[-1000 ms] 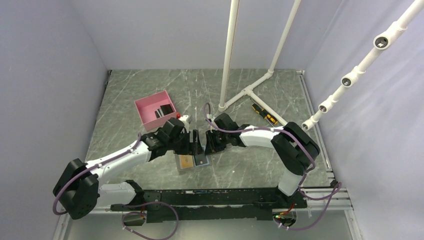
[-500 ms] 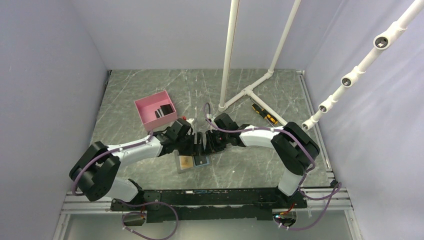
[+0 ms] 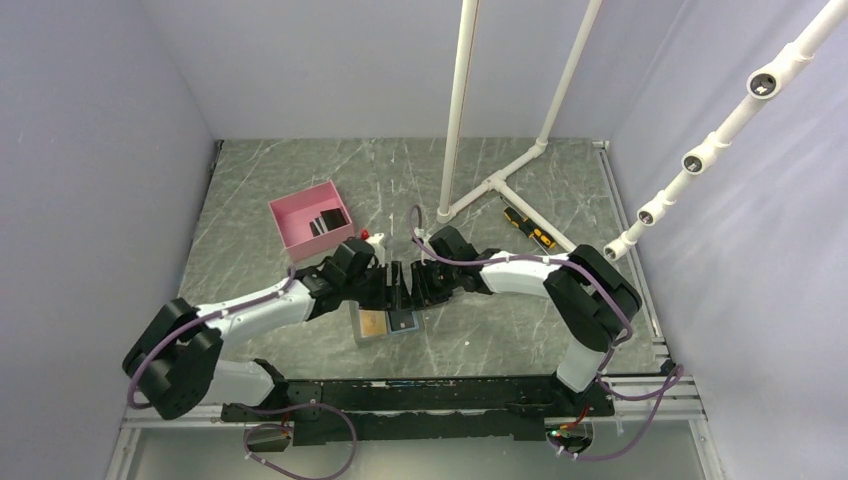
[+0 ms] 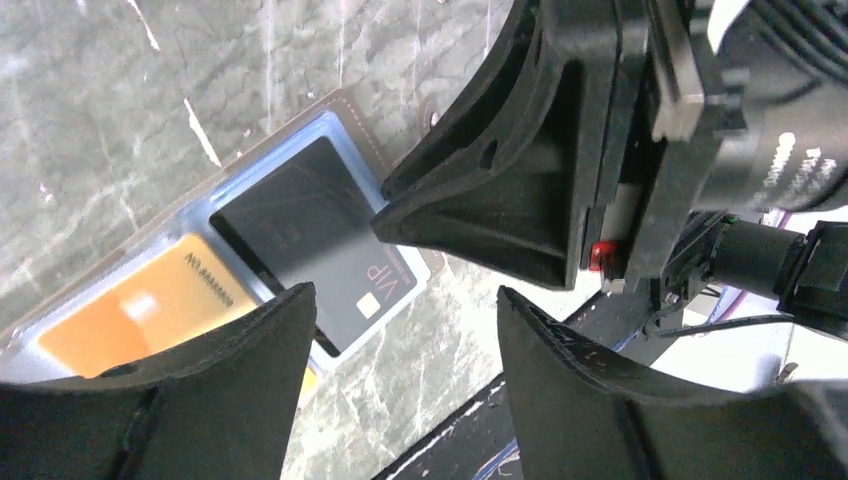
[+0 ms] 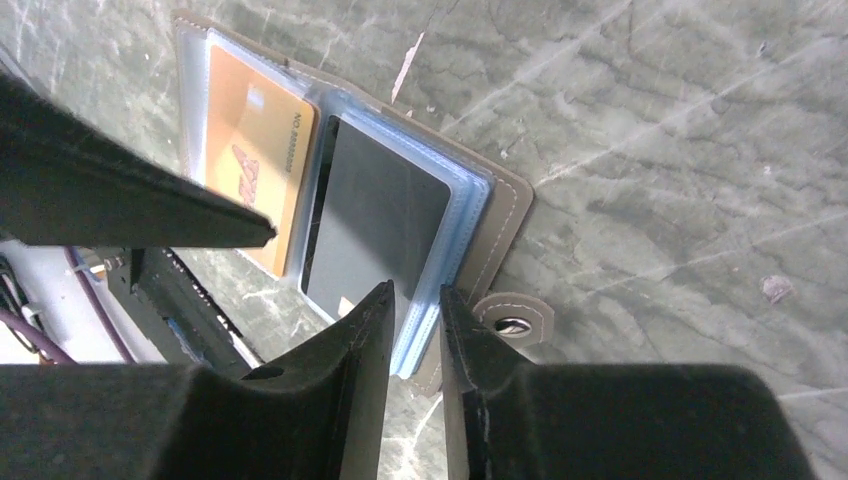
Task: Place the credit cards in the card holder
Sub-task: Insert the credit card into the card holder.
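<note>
Orange plastic card [image 5: 255, 150] and black plastic card [image 5: 380, 215] are lodged in opened grey card holder [image 5: 505, 200]; above it, left gripper [image 4: 400, 300] is spread, right gripper [image 5: 415, 292] barely parted.

Bright even light, soft shadows, blurred foreground

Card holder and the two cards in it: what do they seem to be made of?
The card holder looks like matte grey-brown leather or imitation, judging by the pale stitching along its edge; its sleeves seem clear bluish plastic, slightly glossy. The orange card and black card look like smooth plastic with printed lettering.
</note>
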Available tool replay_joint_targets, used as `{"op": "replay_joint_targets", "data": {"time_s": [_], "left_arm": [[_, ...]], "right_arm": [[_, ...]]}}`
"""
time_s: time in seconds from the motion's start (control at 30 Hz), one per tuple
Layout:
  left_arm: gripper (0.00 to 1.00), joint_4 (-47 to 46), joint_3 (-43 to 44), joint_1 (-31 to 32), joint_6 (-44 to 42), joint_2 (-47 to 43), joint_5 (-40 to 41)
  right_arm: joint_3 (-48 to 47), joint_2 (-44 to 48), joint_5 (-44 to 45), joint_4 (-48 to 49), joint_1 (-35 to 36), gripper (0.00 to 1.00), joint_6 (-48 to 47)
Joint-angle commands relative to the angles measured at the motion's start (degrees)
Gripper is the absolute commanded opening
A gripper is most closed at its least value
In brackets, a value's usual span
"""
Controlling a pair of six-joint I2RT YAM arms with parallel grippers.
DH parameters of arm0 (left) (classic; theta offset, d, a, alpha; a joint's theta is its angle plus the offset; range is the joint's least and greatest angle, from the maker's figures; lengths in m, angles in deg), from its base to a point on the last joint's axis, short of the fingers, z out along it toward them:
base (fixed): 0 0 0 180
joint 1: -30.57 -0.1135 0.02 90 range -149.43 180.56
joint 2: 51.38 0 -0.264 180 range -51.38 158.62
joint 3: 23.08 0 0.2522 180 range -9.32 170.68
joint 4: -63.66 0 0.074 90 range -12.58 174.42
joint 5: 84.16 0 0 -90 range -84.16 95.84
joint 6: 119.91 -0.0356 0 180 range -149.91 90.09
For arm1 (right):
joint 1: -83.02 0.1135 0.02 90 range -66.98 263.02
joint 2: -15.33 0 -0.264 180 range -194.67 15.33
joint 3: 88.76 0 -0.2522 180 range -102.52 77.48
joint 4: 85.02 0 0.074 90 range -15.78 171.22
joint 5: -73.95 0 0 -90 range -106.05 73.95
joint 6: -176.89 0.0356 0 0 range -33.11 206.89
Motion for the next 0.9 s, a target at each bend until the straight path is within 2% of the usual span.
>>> {"op": "replay_joint_targets", "data": {"time_s": [0.0, 0.13, 0.33, 0.87], "left_arm": [[0.66, 2.72, -1.68, -0.03, 2.08, -4.37, 1.47], [0.42, 1.94, -3.19, -0.03, 3.06, -2.60, 2.14], [0.23, -1.98, -5.70, -0.03, 3.68, 0.34, 2.37], [0.04, -2.01, -9.56, -0.09, 5.48, 1.71, 5.01]], "right_arm": [[1.05, 3.23, -0.83, 0.93, -0.02, 0.27, 1.93], [1.89, 3.78, -1.45, 1.92, -0.07, 0.31, 3.84], [3.56, 5.04, -1.61, 2.91, -0.47, 0.39, 6.04], [5.46, 5.35, -4.85, 6.71, -0.42, 0.35, 7.87]]}}
